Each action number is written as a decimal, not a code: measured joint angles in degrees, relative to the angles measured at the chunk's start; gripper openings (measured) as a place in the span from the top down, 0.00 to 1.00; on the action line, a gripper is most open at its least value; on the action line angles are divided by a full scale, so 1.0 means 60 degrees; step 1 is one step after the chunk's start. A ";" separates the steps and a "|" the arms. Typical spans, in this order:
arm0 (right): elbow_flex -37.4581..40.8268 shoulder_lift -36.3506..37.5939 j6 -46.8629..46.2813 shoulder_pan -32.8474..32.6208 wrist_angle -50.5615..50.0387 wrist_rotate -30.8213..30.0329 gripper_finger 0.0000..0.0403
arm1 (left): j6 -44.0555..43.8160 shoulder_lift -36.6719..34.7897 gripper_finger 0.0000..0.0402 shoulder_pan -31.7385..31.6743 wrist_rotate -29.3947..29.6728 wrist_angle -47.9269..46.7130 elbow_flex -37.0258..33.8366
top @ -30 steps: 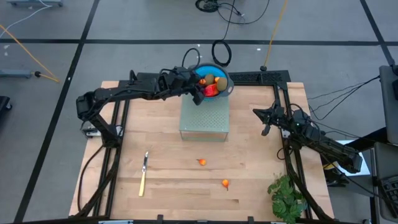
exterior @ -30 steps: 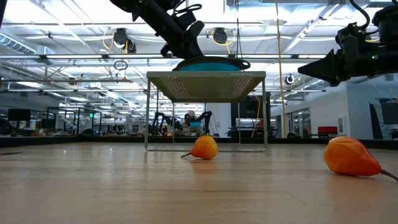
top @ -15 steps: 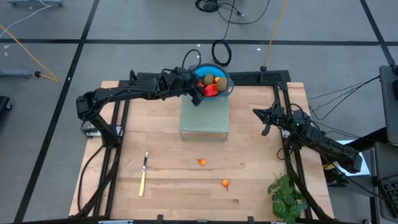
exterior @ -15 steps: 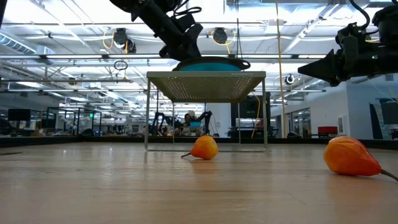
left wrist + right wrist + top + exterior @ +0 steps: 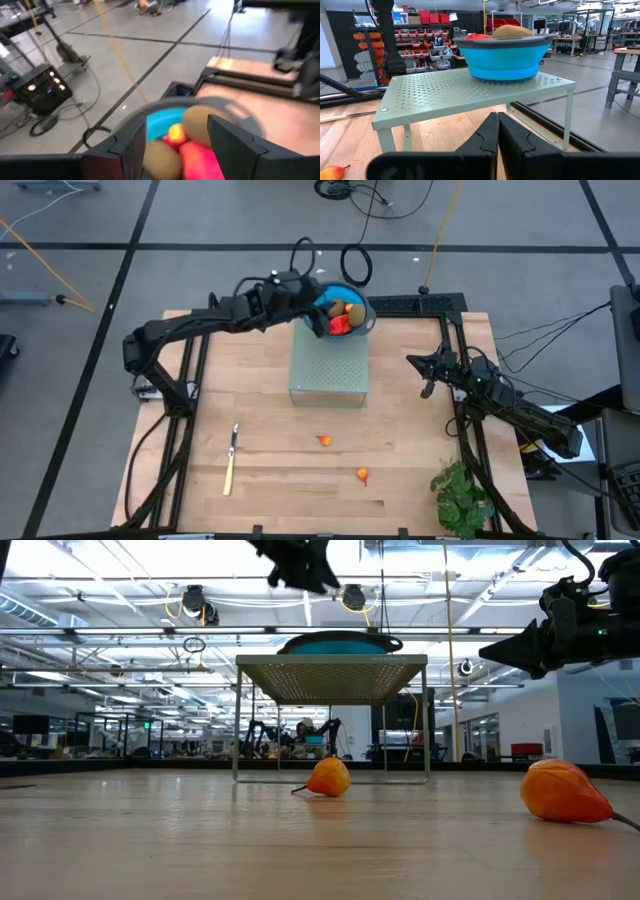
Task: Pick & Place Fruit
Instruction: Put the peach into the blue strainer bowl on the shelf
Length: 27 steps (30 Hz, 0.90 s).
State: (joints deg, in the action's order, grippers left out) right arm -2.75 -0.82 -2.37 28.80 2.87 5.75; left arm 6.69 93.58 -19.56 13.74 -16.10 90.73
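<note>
- My left tool (image 5: 318, 318) hangs over the blue round bowl (image 5: 357, 300) of fruit, jaws apart, empty.
- Two small orange smooth-skinned fruits (image 5: 325, 441) lie on the wooden bench (image 5: 270, 480); I reckon light, crushable, best pinched gently around the body.
- Right tool (image 5: 428, 373) is closed, idle beside the pale green perforated metal shelf (image 5: 330, 370).

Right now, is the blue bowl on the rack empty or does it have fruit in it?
It has fruit in it: the blue bowl holds brownish-olive ovals and a red piece.

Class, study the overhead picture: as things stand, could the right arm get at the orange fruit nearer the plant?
Probably yes. The orange fruit lies on bare wood with nothing around it, on the right gripper's side of the table; the plant stands off to one side. Its fingers are shut and would have to open first.
</note>
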 joint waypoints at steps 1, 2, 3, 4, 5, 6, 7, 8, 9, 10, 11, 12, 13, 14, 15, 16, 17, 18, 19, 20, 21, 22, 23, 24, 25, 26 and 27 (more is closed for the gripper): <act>0.0000 0.0000 0.0000 -0.0002 0.0000 0.0000 1.00 | -0.0073 0.0000 0.47 0.0105 -0.0002 -0.0149 0.0197; -0.0001 0.0000 0.0000 -0.0001 0.0000 0.0001 1.00 | -0.0160 0.0000 0.47 0.0224 0.0000 -0.0282 0.0382; -0.0002 0.0000 0.0000 -0.0003 0.0000 0.0002 1.00 | -0.0192 -0.0001 0.47 0.0357 0.0033 -0.0372 0.0520; -0.0002 0.0000 0.0000 0.0000 0.0000 0.0001 1.00 | -0.0200 -0.0004 0.47 0.0511 0.0152 -0.0497 0.0622; -0.0002 0.0000 0.0000 -0.0002 0.0000 0.0002 1.00 | -0.0203 -0.0004 0.47 0.0686 0.0340 -0.0688 0.0710; -0.0002 0.0000 0.0000 0.0000 0.0000 0.0002 1.00 | -0.0203 -0.0003 0.47 0.0885 0.0569 -0.0875 0.0766; -0.0002 0.0000 0.0000 -0.0001 0.0003 0.0002 1.00 | -0.0200 0.0000 0.47 0.1091 0.0791 -0.1007 0.0792; 0.0000 0.0000 0.0000 -0.0001 0.0000 0.0002 1.00 | -0.0200 0.0000 0.47 0.1320 0.1003 -0.1089 0.0795; 0.0000 0.0000 0.0000 0.0000 0.0000 0.0002 1.00 | -0.0203 0.0000 0.47 0.1549 0.1190 -0.1218 0.0804; -0.0002 0.0000 0.0000 -0.0002 0.0001 0.0002 1.00 | -0.0203 0.0000 0.47 0.1781 0.1349 -0.1394 0.0806; -0.0002 0.0000 0.0000 -0.0001 0.0000 0.0002 1.00 | -0.0200 0.0000 0.47 0.2017 0.1473 -0.1564 0.0806; 0.0001 0.0000 0.0000 -0.0003 0.0000 0.0002 1.00 | -0.0200 0.0000 0.47 0.2244 0.1524 -0.1740 0.0806; -0.0002 0.0000 0.0000 0.0000 0.0000 0.0002 1.00 | -0.0203 0.0004 0.47 0.2480 0.1543 -0.1938 0.0806; 0.0001 0.0000 0.0000 -0.0001 0.0003 0.0005 1.00 | -0.0201 0.0004 0.47 0.2699 0.1545 -0.2116 0.0806; -0.0001 0.0000 0.0000 -0.0001 0.0000 0.0005 1.00 | -0.0204 0.0004 0.47 0.2928 0.1548 -0.2249 0.0806; -0.0002 0.0000 0.0000 -0.0004 0.0001 0.0006 1.00 | -0.0226 0.0004 0.47 0.3154 0.1549 -0.2363 0.0806; -0.0002 0.0000 0.0000 -0.0002 0.0004 0.0006 1.00 | -0.0324 0.0004 0.47 0.3381 0.1555 -0.2464 0.0806; -0.0002 0.0000 0.0000 -0.0004 0.0000 0.0011 1.00 | -0.0469 0.0004 0.47 0.3585 0.1555 -0.2510 0.0806; 0.0001 0.0000 0.0000 -0.0001 0.0001 0.0018 1.00 | -0.0635 0.0007 0.47 0.3787 0.1554 -0.2512 0.0806; -0.0002 0.0000 0.0000 -0.0004 0.0004 0.0024 1.00 | -0.0842 0.0007 0.47 0.3991 0.1555 -0.2509 0.0806; -0.0002 0.0000 0.0000 -0.0003 0.0004 0.0026 1.00 | -0.1051 0.0007 0.47 0.4184 0.1552 -0.2506 0.0806; 0.0001 0.0000 0.0000 -0.0004 0.0004 0.0031 1.00 | -0.1264 0.0007 0.47 0.4356 0.1554 -0.2503 0.0806; -0.0001 0.0000 0.0000 0.0000 0.0004 0.0031 1.00 | -0.1503 0.0007 0.47 0.4519 0.1559 -0.2505 0.0806; -0.0002 0.0000 0.0002 -0.0004 0.0004 0.0034 1.00 | -0.1777 0.0007 0.47 0.4679 0.1561 -0.2507 0.0806; 0.0000 0.0000 0.0000 -0.0004 0.0004 0.0033 1.00 | -0.2102 0.0007 0.47 0.4825 0.1563 -0.2509 0.0806; -0.0002 0.0000 0.0000 -0.0004 0.0002 0.0035 1.00 | -0.2447 0.0007 0.47 0.4952 0.1572 -0.2509 0.0806; -0.0002 0.0000 0.0000 -0.0003 0.0000 0.0035 1.00 | -0.2874 0.0007 0.47 0.5094 0.1598 -0.2505 0.0806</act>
State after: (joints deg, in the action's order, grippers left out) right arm -2.76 -0.82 -2.37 28.78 2.87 5.96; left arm -10.55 93.62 11.01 23.32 -31.14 95.57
